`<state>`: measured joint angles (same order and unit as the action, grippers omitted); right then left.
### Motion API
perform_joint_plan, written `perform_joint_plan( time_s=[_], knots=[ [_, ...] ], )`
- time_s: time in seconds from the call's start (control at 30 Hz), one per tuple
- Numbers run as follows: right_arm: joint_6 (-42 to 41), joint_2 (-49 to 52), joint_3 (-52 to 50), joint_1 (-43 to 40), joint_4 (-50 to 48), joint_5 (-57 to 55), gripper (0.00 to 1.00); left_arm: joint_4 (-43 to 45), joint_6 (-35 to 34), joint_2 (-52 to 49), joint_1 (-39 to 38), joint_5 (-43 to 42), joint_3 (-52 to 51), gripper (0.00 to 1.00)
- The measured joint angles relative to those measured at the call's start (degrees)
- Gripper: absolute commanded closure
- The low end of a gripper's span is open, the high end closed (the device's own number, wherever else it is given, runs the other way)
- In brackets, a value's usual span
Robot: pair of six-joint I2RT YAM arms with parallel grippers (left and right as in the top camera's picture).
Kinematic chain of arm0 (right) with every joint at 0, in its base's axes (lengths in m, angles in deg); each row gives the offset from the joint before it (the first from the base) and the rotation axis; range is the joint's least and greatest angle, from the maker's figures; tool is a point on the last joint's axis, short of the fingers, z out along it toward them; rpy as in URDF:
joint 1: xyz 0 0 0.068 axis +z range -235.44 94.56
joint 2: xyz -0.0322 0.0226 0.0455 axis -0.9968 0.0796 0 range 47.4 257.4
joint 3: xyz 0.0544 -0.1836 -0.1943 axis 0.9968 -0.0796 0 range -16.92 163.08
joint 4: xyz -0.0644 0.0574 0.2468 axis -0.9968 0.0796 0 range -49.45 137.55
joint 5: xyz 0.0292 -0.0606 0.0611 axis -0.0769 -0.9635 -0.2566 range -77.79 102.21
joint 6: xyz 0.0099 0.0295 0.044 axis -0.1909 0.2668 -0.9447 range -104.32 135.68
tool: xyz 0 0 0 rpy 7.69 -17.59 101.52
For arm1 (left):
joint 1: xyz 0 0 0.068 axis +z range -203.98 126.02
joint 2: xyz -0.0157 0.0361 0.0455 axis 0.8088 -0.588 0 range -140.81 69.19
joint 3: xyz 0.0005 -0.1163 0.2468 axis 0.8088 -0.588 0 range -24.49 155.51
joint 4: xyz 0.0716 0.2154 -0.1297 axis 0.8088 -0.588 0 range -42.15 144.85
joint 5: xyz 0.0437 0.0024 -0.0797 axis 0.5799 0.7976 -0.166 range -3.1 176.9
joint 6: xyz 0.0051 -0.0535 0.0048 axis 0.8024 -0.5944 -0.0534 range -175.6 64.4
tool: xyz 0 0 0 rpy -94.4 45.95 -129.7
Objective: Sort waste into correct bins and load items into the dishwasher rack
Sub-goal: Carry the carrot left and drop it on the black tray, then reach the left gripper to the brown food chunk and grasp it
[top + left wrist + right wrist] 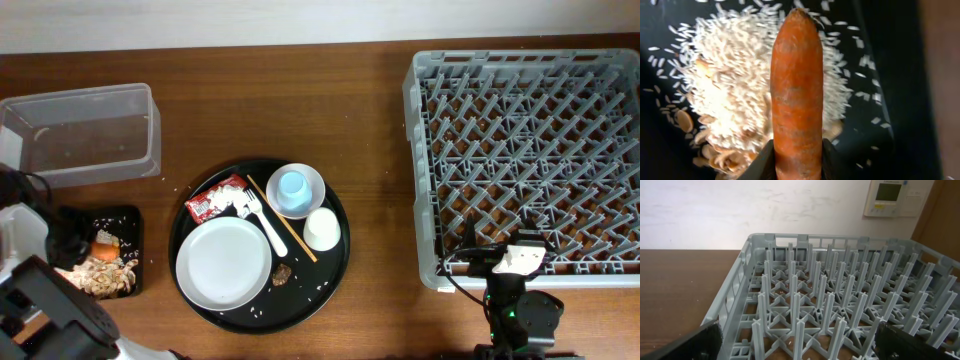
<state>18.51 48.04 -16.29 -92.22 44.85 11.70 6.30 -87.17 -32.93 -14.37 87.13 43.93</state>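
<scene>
Left wrist view: L gripper [796,162] is clamped narrow on the orange carrot [796,90], one black finger [762,161] on each side of its thick end at bottom centre of frame. The carrot's long axis runs straight up the frame, tip pointing away from the gripper toward top centre. Directly under it is white rice [730,75] w/ brown scraps, heaped on the shallow black tray [900,100]. So the drop spot is right below, not off to a side. Can't tell from this angle whether the carrot touches the rice or hangs just above it.

Overhead: same carrot [104,238] shows as an orange spot over the black tray [133,225] at lower left of frame. The clear tub [85,130] is just above it in frame and the round tray [175,262] is to its right. L arm is the one on it. R gripper [807,347] is spread wide w/ nothing in it, at the near edge of the grey rack [840,305] at lower right of the overhead, well apart.

Judgement: step in hand is binning the carrot. Next move prob. needs only the jaws parting. Risk: the carrot rolls off the rice heap.
</scene>
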Motion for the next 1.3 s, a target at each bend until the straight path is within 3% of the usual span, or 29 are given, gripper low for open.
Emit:
perform_joint_plan(
  time_s=[0.1,0.17,0.37,0.67,0.9,1.07,1.17,1.3],
  knots=[
    [0.0,0.0,0.0,0.0,0.0,0.0,0.01,0.0,0.0,-2.5,1.6,0.4,0.0,0.83],
    [0.0,0.0,0.0,0.0,0.0,0.0,0.01,0.0,0.0,-3.0,2.1,0.4,0.0,0.75],
    [0.0,0.0,0.0,0.0,0.0,0.0,0.01,-0.4,-0.4,-3.1,2.1,-3.5,0.0,0.26],
    [0.0,0.0,0.0,0.0,0.0,0.0,0.01,-12.4,0.7,-3.0,2.1,-12.9,10.9,0.26],
    [0.0,0.0,0.0,0.0,0.0,0.0,0.01,-20.6,9.7,11.1,-3.0,-28.2,11.5,0.29],
    [0.0,0.0,0.0,0.0,0.0,0.0,0.01,-26.7,19.3,19.5,-23.7,-30.2,10.2,0.29],
    [0.0,0.0,0.0,0.0,0.0,0.1,0.01,-23.3,21.0,19.5,-37.8,-27.8,1.6,0.3],
    [0.0,0.0,0.0,0.0,0.0,0.2,0.01,-11.9,19.1,19.2,-51.8,-26.6,-11.3,0.37]
  ],
)
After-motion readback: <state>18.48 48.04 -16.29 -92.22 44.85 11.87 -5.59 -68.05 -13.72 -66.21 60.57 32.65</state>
